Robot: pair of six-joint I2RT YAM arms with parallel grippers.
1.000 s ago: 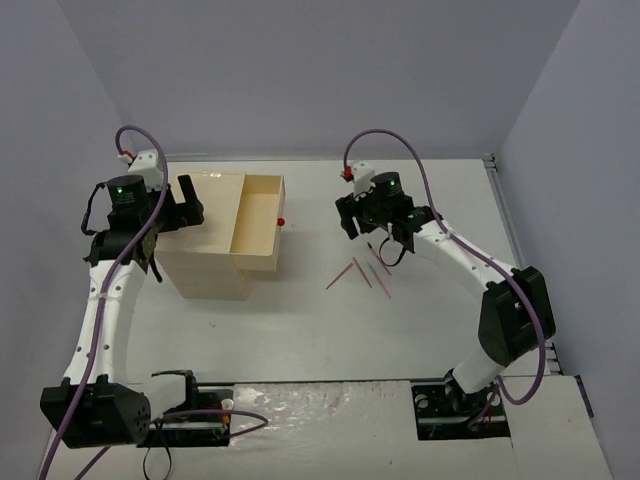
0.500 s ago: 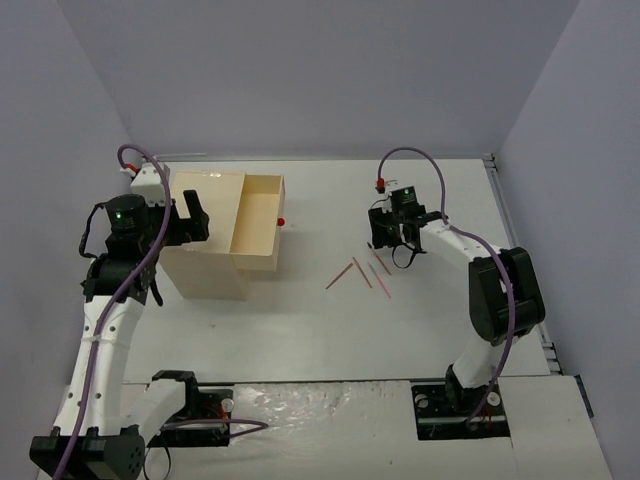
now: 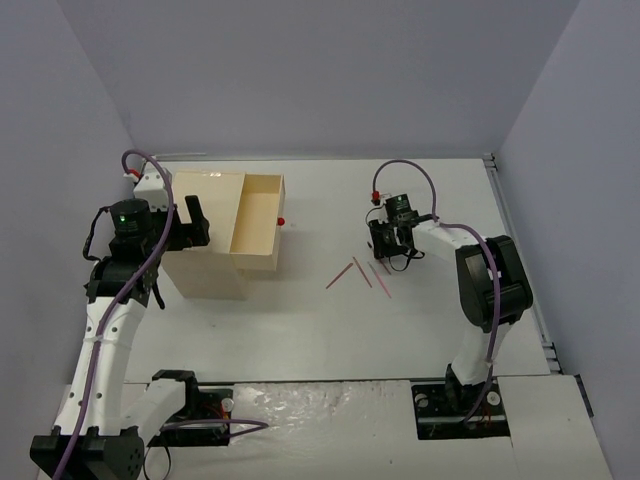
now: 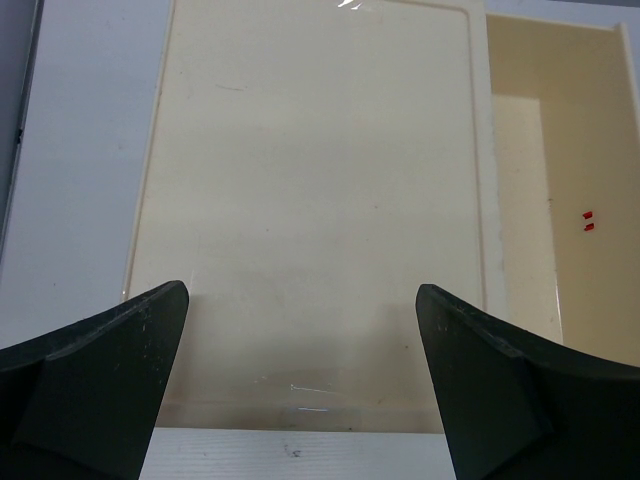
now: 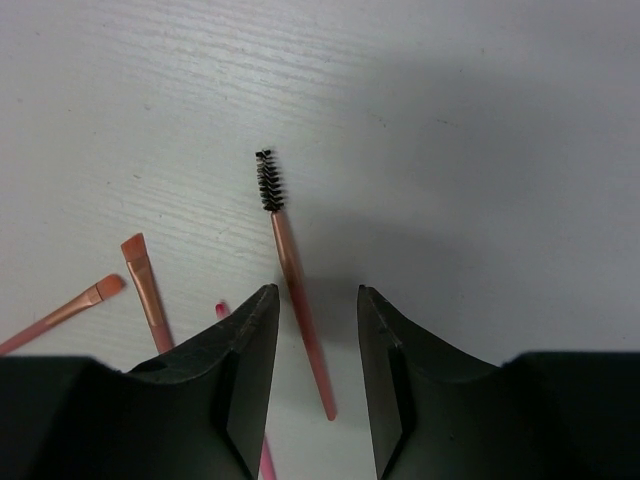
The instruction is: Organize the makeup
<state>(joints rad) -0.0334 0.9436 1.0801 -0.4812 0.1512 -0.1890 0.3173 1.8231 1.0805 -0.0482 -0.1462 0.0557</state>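
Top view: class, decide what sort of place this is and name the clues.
Probably a robotics lab test cell: a left arm and right arm bolted at the edge of a white table, plain bare walls closing it in, and a cream box and thin makeup brushes laid out.

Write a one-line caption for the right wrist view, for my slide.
Right pincer, open, around a copper-brown spiral brush on the white table, other brushes beside it.
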